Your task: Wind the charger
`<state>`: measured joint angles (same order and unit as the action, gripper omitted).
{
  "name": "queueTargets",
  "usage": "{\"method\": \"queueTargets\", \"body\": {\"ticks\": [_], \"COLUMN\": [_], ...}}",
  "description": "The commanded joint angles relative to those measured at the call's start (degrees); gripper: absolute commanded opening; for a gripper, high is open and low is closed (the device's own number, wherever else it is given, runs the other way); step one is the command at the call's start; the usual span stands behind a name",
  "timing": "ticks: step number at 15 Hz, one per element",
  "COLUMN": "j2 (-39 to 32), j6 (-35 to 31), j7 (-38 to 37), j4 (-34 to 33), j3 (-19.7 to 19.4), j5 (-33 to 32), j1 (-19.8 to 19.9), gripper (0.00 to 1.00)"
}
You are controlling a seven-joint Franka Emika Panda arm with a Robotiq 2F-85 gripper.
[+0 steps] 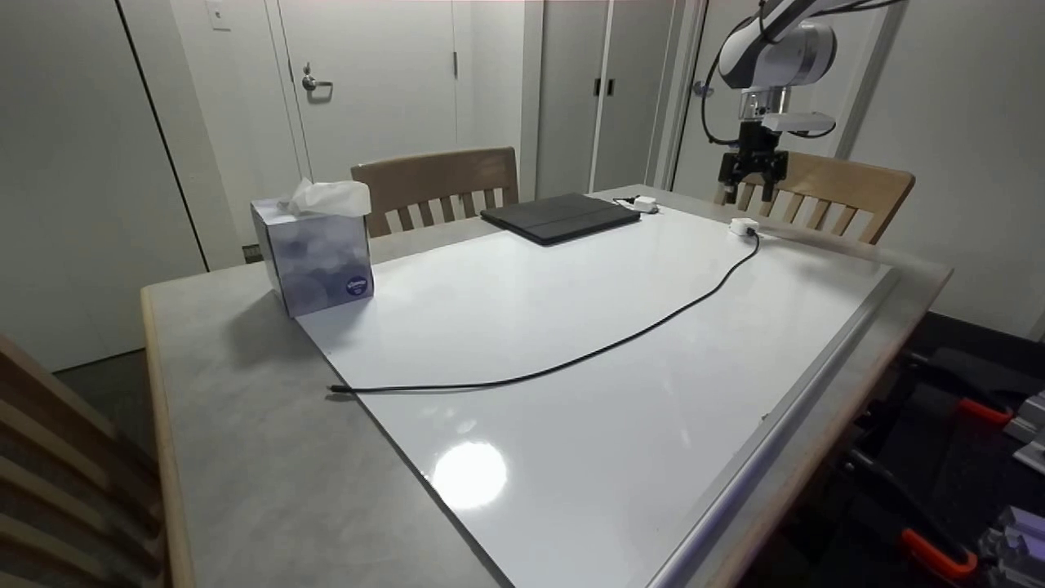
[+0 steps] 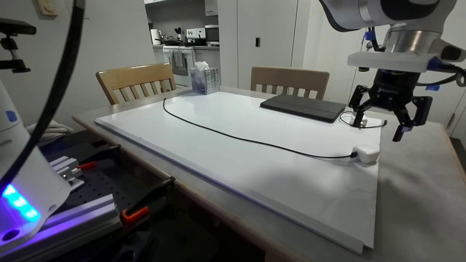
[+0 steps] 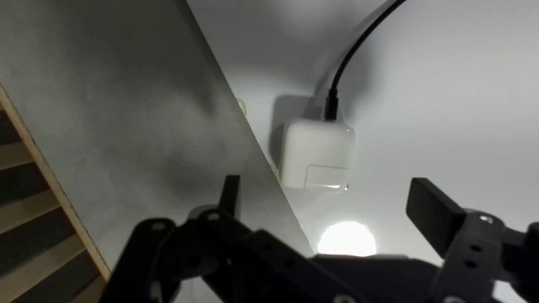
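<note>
Arm (image 1: 771, 65) stretched out over the end of the desk (image 2: 418, 203), its lower end turned straight down. Fingers (image 3: 433, 214) spread wide, nothing gripped, tips hanging in air above the white board (image 2: 309, 189). Below them, near: charger block (image 3: 318, 147), white, lying on the board right by its edge; in the wrist view it shows between and a little beyond the fingertips, untouched. Black cable (image 1: 571, 362) plugged into the block, unwound, laid in a loose curve across the board, free tip just past the opposite edge. Farther on, dark laptop (image 1: 559, 218) lying flat, second white block (image 1: 645, 204) with a black cord near its corner. Beyond that, tissue box (image 2: 204, 80) upright at the board's edge, white tissue (image 1: 331, 198) standing out of the top. Behind, wooden chairs (image 2: 289, 75); farthest off, a white stove (image 2: 188, 54).
</note>
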<state>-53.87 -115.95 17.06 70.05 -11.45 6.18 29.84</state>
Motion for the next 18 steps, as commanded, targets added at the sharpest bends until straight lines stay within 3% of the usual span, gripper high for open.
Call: {"method": "queueTargets", "body": {"ticks": [1,18], "j2": [-2.34,-5.45], "j6": [3.41,4.08], "j7": [0.78,2.64], "j4": [-3.04,-5.18], "j3": [0.84,2.58], "j5": [-0.94,-0.27], "j1": [1.97,2.77], "gripper": [1.00,1.00]}}
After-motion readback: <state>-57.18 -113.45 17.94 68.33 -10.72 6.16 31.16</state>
